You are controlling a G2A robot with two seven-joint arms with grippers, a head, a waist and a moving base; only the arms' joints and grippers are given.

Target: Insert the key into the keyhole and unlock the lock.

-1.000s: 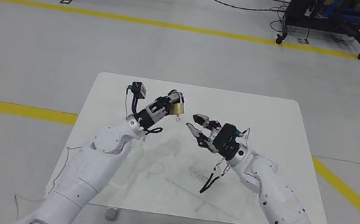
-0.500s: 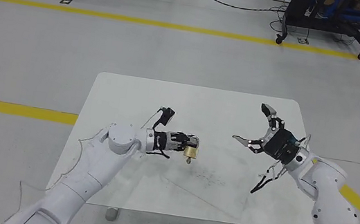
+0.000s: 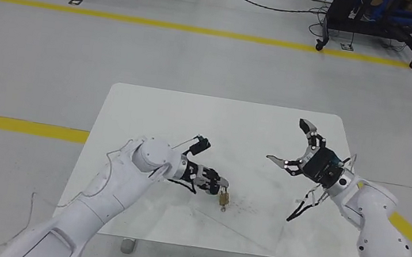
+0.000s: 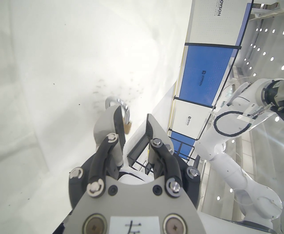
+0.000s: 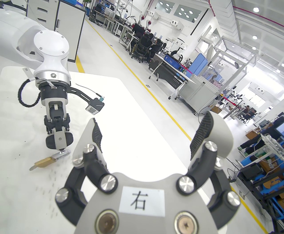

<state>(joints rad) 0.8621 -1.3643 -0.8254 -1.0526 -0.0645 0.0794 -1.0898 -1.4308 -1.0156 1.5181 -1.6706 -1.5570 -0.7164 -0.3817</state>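
A white sticker [image 4: 134, 226] printed with one black Chinese character sat on the base of the left gripper [image 4: 133, 120] — a second sticker [image 5: 142, 201], with a different character, marked the right gripper [image 5: 150, 120]. Blue and white wall panels [image 4: 205, 77] behind carried a small repeated logo and wordmark.

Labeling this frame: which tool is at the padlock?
The left tool, low over the table right beside the padlock. The right tool is off to the side, spread wide, empty.

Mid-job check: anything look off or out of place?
The padlock lies on its side on the table at the left gripper tip, ungripped. The right gripper is open, empty. Dark specks dot the table around it.
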